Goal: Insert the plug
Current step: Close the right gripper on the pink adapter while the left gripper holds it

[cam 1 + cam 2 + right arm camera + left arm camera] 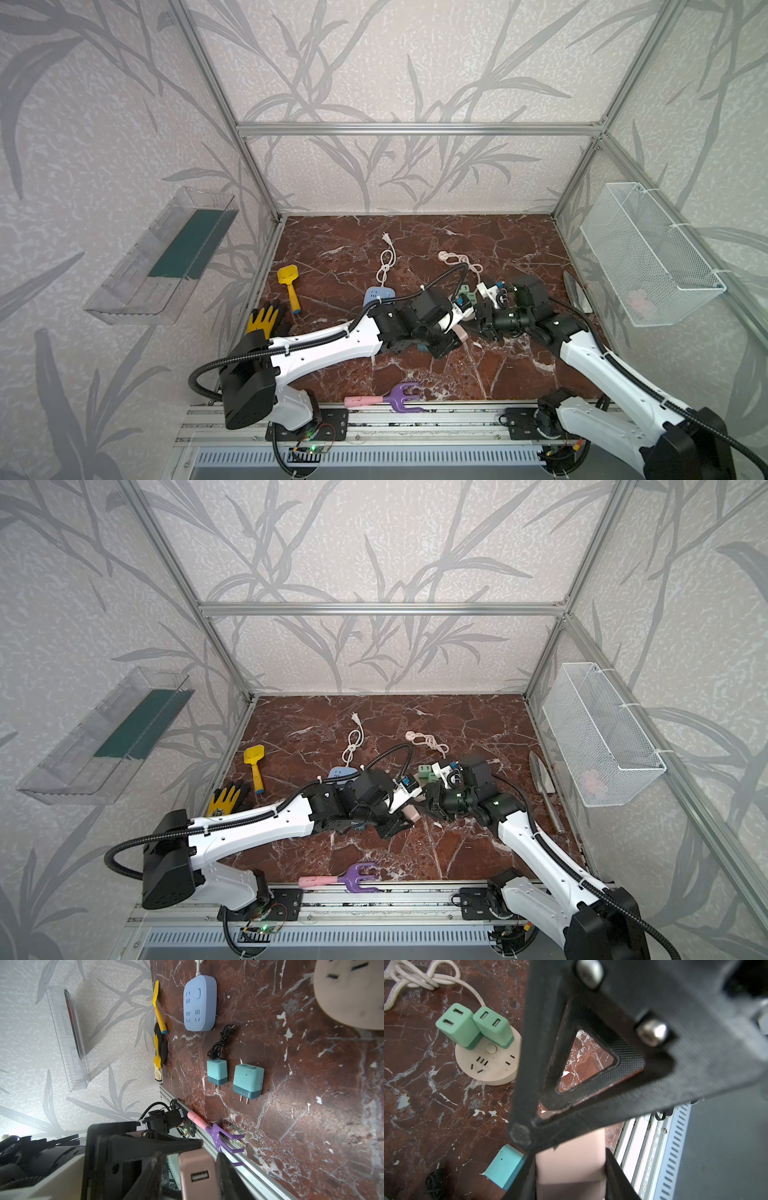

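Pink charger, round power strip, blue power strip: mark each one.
pink charger (197, 1167), right wrist view, USB-port face.
round power strip (496, 1073), left wrist view, bare top face.
blue power strip (199, 1001), right wrist view, top face middle.

I see a yellow shovel (288, 286), a yellow-and-black glove (264, 319) just beside its handle, a purple rake (400, 397) well apart from it, and a wire basket (648, 257) farther still.

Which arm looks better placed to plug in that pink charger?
Probably the left arm: the left tool is shut on the pink charger, and the round socket with free slots lies close by.
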`<action>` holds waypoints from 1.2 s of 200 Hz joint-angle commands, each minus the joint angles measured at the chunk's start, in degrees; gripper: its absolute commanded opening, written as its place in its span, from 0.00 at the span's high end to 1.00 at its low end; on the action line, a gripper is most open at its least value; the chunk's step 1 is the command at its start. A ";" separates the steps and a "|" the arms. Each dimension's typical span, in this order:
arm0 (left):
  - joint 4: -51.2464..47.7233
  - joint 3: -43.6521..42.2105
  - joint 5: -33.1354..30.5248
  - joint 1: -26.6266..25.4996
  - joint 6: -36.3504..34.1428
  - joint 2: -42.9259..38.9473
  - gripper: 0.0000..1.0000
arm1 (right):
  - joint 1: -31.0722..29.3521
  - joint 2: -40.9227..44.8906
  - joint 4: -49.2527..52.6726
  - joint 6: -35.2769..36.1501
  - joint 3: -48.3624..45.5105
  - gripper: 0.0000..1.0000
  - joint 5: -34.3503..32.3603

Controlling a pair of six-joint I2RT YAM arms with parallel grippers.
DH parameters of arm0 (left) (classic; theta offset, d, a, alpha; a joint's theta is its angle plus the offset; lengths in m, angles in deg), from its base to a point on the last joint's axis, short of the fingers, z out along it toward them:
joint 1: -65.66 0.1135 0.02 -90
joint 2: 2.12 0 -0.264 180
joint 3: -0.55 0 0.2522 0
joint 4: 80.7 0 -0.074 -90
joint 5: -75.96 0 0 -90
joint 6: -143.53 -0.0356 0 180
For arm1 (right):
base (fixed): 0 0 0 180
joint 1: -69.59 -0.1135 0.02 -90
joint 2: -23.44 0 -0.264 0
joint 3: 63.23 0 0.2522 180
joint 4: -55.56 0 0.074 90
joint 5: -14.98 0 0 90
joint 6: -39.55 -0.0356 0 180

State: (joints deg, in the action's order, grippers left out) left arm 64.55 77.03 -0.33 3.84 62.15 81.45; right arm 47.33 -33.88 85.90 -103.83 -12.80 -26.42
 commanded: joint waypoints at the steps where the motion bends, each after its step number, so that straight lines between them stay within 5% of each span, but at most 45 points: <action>1: 1.29 0.98 0.89 -0.13 0.01 -1.50 1.00 | 0.03 1.82 2.39 2.04 -0.38 0.57 2.92; 240: 2.62 2.32 1.49 -0.11 0.57 -0.56 1.00 | -0.07 3.09 3.51 3.54 -1.86 0.65 5.58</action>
State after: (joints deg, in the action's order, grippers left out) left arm 65.86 77.21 0.94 3.84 62.70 81.43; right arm 47.42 -30.64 90.53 -100.95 -14.42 -23.36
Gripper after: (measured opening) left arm 0.388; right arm 0.358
